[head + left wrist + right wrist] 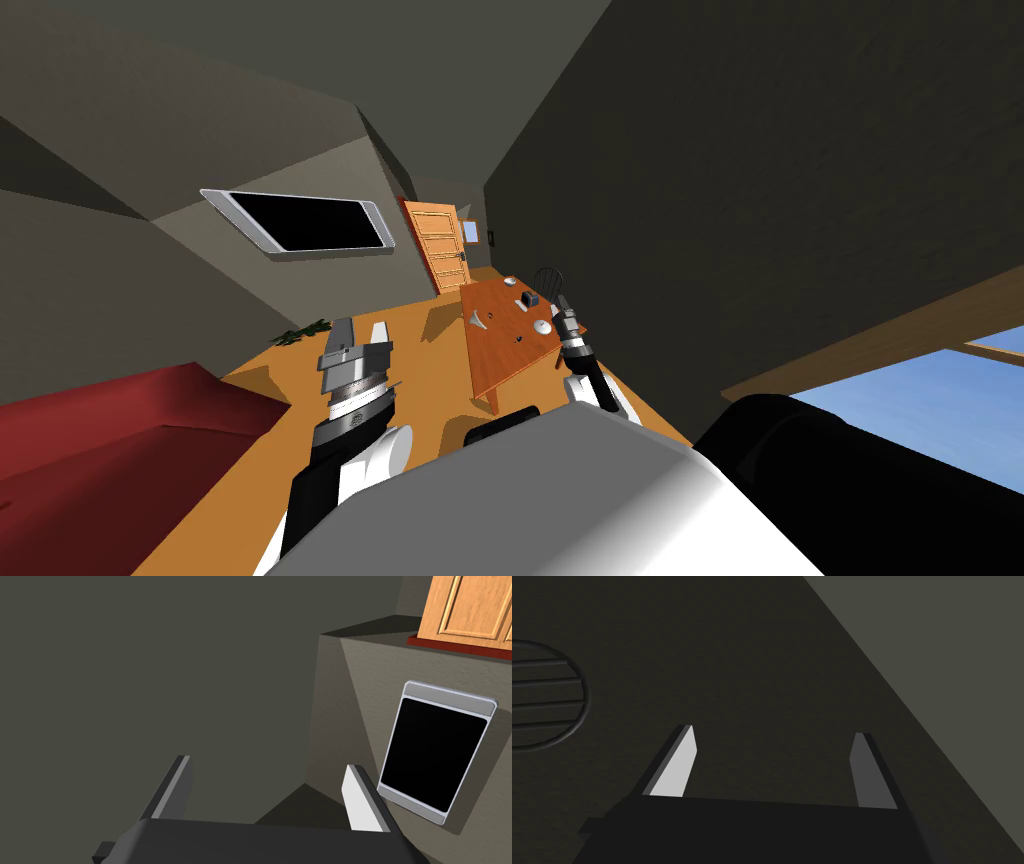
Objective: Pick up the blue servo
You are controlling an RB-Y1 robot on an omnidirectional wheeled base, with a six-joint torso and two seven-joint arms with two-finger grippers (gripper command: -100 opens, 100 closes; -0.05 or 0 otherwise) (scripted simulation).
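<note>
The counter (495,355) stands ahead on the floor (430,400), with a door (437,245) behind its far end and a chair (548,279) at its far right side. A box-shaped piece (528,299) and a domed piece (542,326) lie on it near the right edge, just beside the right gripper (562,301). A sofa (90,440) sits well to the left, and a wall screen (300,222) hangs left of the door.

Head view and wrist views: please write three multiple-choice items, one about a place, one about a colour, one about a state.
1. The red sofa stands: A at the robot's left; B at its right; C behind the table.
2. The door is: A white; B orange-brown wood; C blue.
3. The left gripper and right gripper are: A both open; B both shut; C shut on a box.
Answers: A, the sofa lies in the head view's lower left corner; B, its panels show wood grain; A, each stands wide apart in its wrist view.
</note>
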